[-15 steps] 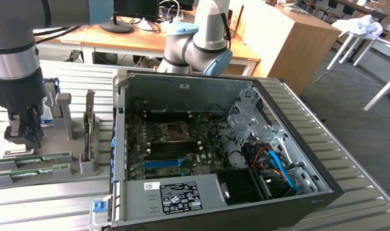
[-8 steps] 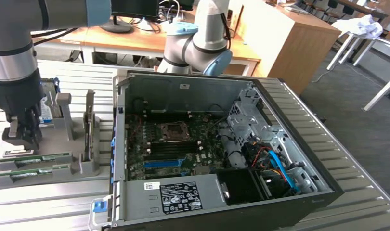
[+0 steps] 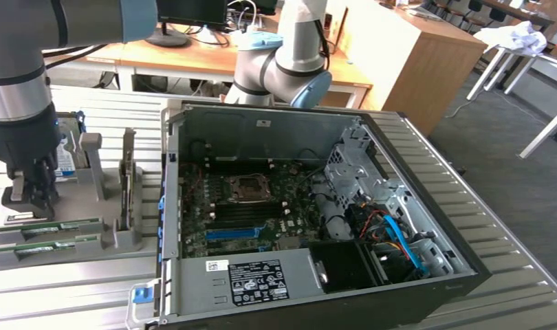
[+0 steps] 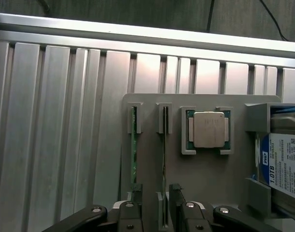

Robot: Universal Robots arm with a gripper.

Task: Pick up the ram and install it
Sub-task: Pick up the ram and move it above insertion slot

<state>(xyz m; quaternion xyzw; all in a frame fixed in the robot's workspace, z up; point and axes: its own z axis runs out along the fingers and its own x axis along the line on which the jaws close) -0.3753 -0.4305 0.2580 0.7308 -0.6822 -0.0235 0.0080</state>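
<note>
Pick-up step, seemingly. Poised with gripper parted and empty, astride the ram standing edgewise in the grey holder, at nine o'clock of the computer case. Calls for square, centred closing on the thin board.

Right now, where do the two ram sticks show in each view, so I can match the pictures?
Exterior view: the ram sticks lie in the grey holder at the exterior view's left, just under the gripper.
Wrist view: the ram sticks sit edge-on in slots beside the processor chip.
Shared landmark: the hard drive.
</note>
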